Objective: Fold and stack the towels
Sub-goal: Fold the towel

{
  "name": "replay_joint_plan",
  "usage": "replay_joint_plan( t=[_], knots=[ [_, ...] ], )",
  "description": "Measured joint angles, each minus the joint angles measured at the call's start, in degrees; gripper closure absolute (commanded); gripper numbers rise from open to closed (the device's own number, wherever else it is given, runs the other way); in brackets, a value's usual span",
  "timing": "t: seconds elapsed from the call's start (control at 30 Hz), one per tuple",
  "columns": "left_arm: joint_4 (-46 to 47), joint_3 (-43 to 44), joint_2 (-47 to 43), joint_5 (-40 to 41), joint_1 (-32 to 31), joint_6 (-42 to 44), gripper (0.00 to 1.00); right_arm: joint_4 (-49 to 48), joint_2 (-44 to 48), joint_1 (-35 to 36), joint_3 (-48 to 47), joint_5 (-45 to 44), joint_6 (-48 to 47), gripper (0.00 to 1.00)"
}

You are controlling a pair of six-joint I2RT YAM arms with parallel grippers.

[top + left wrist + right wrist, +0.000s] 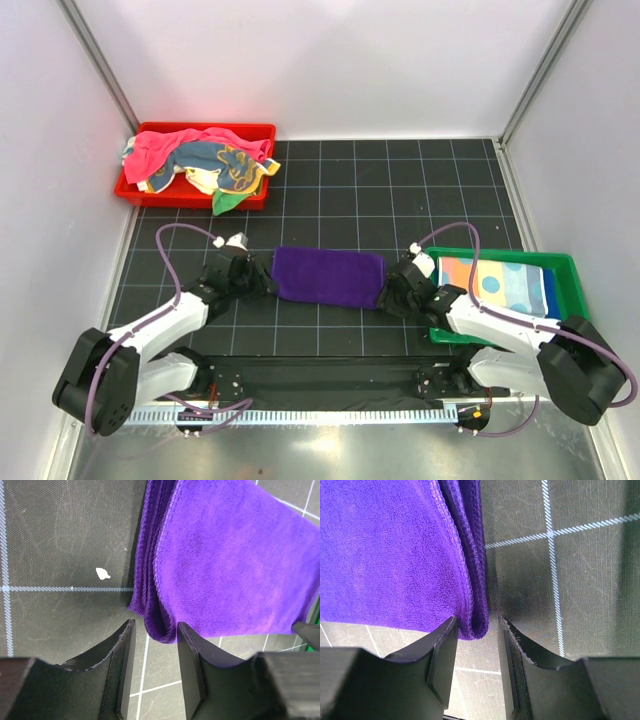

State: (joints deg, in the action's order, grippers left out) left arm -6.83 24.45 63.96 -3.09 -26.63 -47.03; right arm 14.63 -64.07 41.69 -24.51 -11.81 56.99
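The folded purple terry-cloth towel [328, 277] lies flat in the middle of the black mat with white grid lines [400, 190], between the two arms. The left gripper [156, 627] stands at its left end and the right gripper [476, 622] at its right end. On each side the near corner of the stacked layers sits between the two black fingers. The fingers are apart and do not pinch the cloth; on the left side a gap shows between one finger and the fold.

I think the risk is in the closing. If a gripper closes too shallow, it may take only the upper layers, and the lower ones will fall open when the towel is lifted. If one side catches and the other does not, the towel will hang from one end and unfold. An uneven lift could also drag the cloth over the mat and spoil the fold.

The rigid red plastic tray [170, 200] stands at the far left corner. It holds a loose heap: a crumpled pink towel [165, 145] and a teal-and-yellow towel [225, 165], with one green corner hanging over the front rim. The rigid green plastic tray [500, 255] is at the right, just beside the right arm. It holds a folded light blue, white and orange towel with dots, lying flat, with a dark blue towel showing under it at the right.
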Motion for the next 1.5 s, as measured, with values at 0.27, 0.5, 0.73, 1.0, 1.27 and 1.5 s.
replay_joint_plan(
  t=[0.27, 0.5, 0.73, 1.0, 1.27, 1.5],
  knots=[
    [1.9, -1.2, 0.0, -0.4, 0.0, -1.2, 0.65, -1.7, 0.8, 0.0, 1.4, 0.5, 2.3, 0.67],
    [2.8, -1.3, 0.0, -0.7, 0.0, -2.1, 0.80, -2.4, 0.8, 0.0, 1.9, 0.7, 3.3, 0.78],
    [3.3, -1.0, 0.2, -1.2, 0.0, -2.1, 1.00, -2.1, 1.0, 0.0, 1.6, 0.6, 3.3, 0.92],
    [1.3, 7.6, 1.7, -0.2, 0.0, -1.7, 1.00, 3.3, 0.8, -0.5, -6.4, -0.8, 1.1, 0.96],
    [-0.3, 22.8, 9.6, 0.5, 3.0, 1.1, 1.00, 4.6, -7.5, -10.6, -18.5, 2.3, -5.2, 0.98],
    [-0.3, 33.9, 22.9, -0.9, 6.6, 3.7, 1.00, 5.4, -18.3, -17.9, -30.0, 5.7, -11.0, 0.99]
  ],
)
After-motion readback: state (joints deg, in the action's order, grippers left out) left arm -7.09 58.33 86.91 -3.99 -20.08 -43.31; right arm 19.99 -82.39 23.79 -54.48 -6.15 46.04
